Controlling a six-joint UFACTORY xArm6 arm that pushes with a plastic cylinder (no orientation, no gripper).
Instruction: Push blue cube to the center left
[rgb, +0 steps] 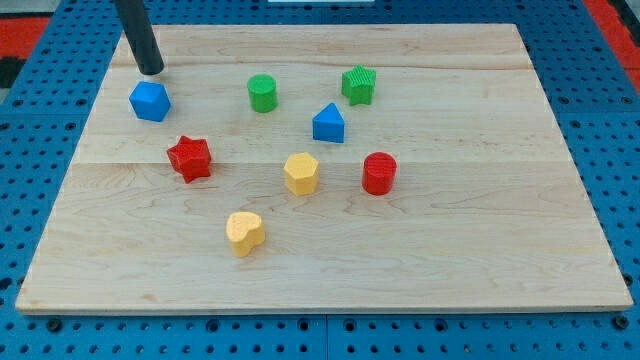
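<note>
Eight coloured blocks sit on a pale wooden bench, with the blue cube near the view's upper left corner. My tip, the end of a dark rod with no pincer fitted, rests just above the cube, toward the view's top. A red star lies below the cube, and a green cylinder stands to its right.

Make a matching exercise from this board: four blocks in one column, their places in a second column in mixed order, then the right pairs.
Blocks:
1. blue cube
2. yellow heart
3. green star
4. red cylinder

Places:
A. lowest block in the view
B. just below my tip, at the view's upper left
C. right of the yellow hexagon
D. upper right of the blue triangular block

Pairs: 1-B, 2-A, 3-D, 4-C
</note>
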